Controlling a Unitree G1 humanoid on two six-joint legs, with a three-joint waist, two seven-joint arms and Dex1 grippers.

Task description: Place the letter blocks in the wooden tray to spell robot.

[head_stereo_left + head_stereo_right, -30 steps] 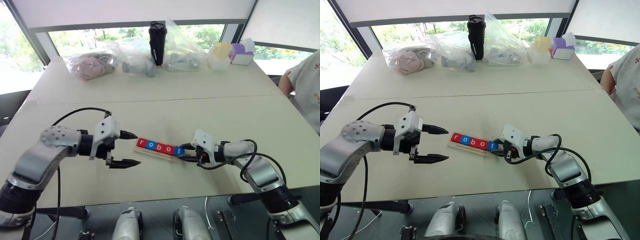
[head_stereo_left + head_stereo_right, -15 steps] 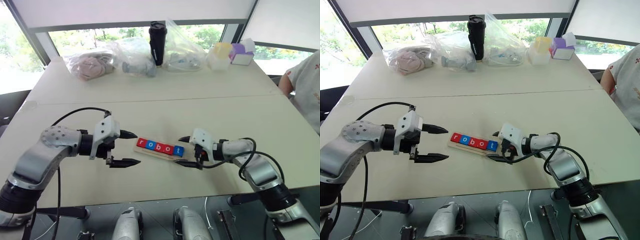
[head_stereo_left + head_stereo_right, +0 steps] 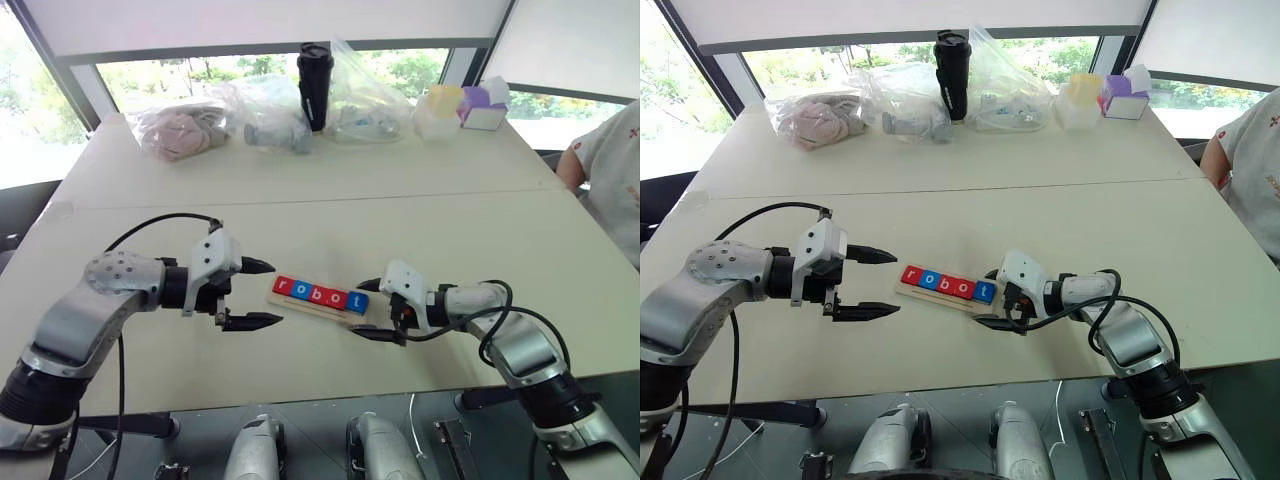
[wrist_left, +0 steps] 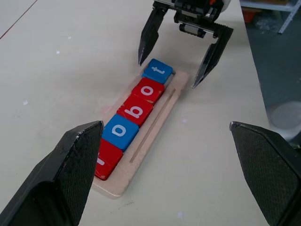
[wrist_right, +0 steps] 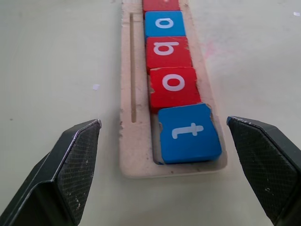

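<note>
Left gripper [image 3: 262, 293]: two black fingers spread wide, empty, hovering over the table [image 3: 300, 380] just beside the left end of the wooden tray [image 3: 310, 305], pointing toward it; not touching it.

Wooden tray: long pale-wood piece lying on the near half of the table, between the two grippers, slightly slanted; a narrow groove runs along its near side, beside the row of tiles.

Letter blocks [image 3: 320, 293]: five flat square tiles seated in one row in the tray, edge to edge; in order from the left, red r [image 3: 284, 286], blue o [image 3: 302, 291], red b [image 3: 320, 294], red o [image 3: 338, 297], blue t [image 5: 189, 132]; read together they spell robot; the t sits at the tray's right end, slightly askew against its neighbour.

Right gripper [image 3: 368, 309]: fingers parted wide, holding nothing, set just off the tray's right end with one finger to each side of the blue t; clear of the tile.

Far edge of table: clear plastic bags [image 3: 215, 118] with soft contents, a dark tumbler [image 3: 315, 85], a pale yellow container [image 3: 440, 110], a purple and white box [image 3: 483, 105].

Right edge: a person's arm [image 3: 600, 165] in a pale printed sleeve, beside the table.
</note>
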